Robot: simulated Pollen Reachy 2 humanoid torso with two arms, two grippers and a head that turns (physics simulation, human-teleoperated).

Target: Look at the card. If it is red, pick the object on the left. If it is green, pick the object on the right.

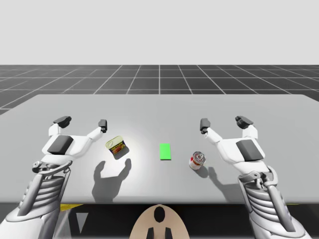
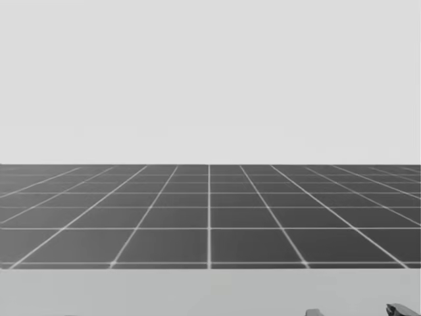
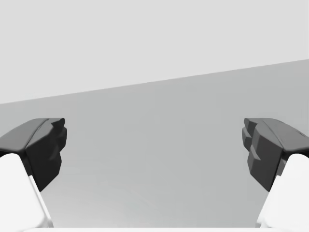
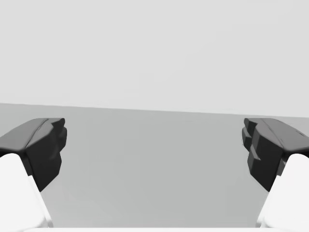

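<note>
One grey table (image 1: 159, 107) spans mid-frame. Both tools gape wide, holding nothing: left gripper (image 1: 82, 121) mid-left, right gripper (image 1: 224, 122) mid-right. Yellow can (image 1: 116, 147) left of centre, tilted; red-and-white can (image 1: 197, 160) right of centre. Green card (image 1: 165, 152) flat between them.

I see a grey table (image 1: 159, 107) spanning the middle of the frame. A green card (image 1: 165, 152) lies flat at its centre, with a yellow tin (image 1: 116, 146) left of it and a red can (image 1: 197, 160) at the card's lower right.
</note>
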